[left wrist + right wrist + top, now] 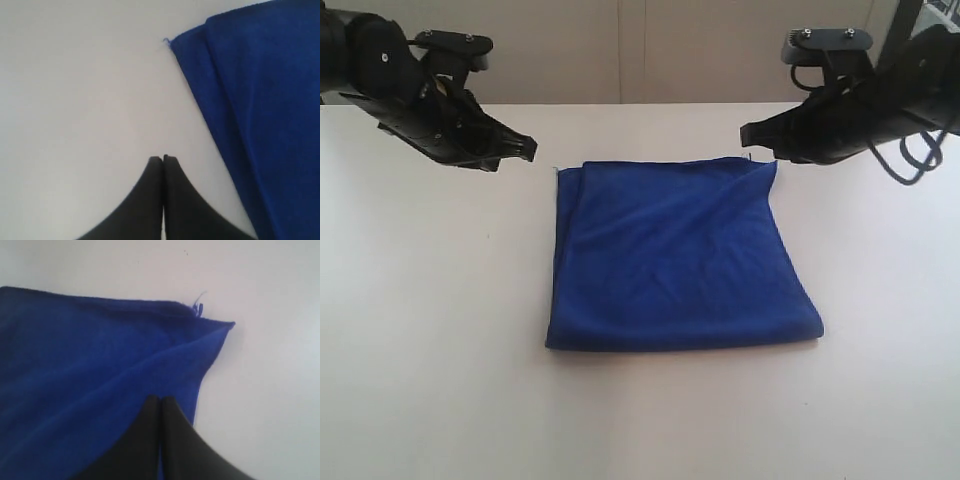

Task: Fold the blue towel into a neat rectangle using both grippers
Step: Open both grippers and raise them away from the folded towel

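Blue towel (675, 255) lies folded in a rough rectangle on the white worktop (420, 350), one far corner near each hand's tip. The left hand (528, 148) and right hand (748, 133) hover pinched closed and empty, lifted clear, I'd judge, so the fold lies undisturbed.

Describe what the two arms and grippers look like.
Both arms are matte black. The left gripper and right gripper taper into slim pointed fingers. A black cable loops beside the right arm, and small silver screws dot its flat top plate.
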Tool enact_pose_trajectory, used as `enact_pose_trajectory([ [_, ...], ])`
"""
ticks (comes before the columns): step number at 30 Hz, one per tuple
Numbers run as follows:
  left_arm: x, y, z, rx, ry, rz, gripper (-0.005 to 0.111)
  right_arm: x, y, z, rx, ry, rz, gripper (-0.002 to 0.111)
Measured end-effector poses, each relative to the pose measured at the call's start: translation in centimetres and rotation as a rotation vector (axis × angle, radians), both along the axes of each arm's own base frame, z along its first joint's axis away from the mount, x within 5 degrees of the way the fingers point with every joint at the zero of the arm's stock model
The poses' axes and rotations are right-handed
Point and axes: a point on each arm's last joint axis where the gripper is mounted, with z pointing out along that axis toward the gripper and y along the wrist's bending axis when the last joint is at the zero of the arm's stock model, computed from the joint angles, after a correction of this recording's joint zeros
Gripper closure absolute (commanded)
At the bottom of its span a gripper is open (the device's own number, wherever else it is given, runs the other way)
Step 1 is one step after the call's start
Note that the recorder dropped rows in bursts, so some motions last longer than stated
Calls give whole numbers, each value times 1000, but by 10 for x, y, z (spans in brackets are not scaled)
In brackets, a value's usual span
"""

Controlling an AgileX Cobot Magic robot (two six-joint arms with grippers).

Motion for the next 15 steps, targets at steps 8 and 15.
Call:
enact_pose_trajectory([
  [8, -31, 10, -6, -2, 68, 9, 107, -59, -11, 16, 12, 2, -12, 108],
  [15, -65, 19, -30, -18, 116, 27, 107, -103, -18, 9, 28, 64, -23, 108],
])
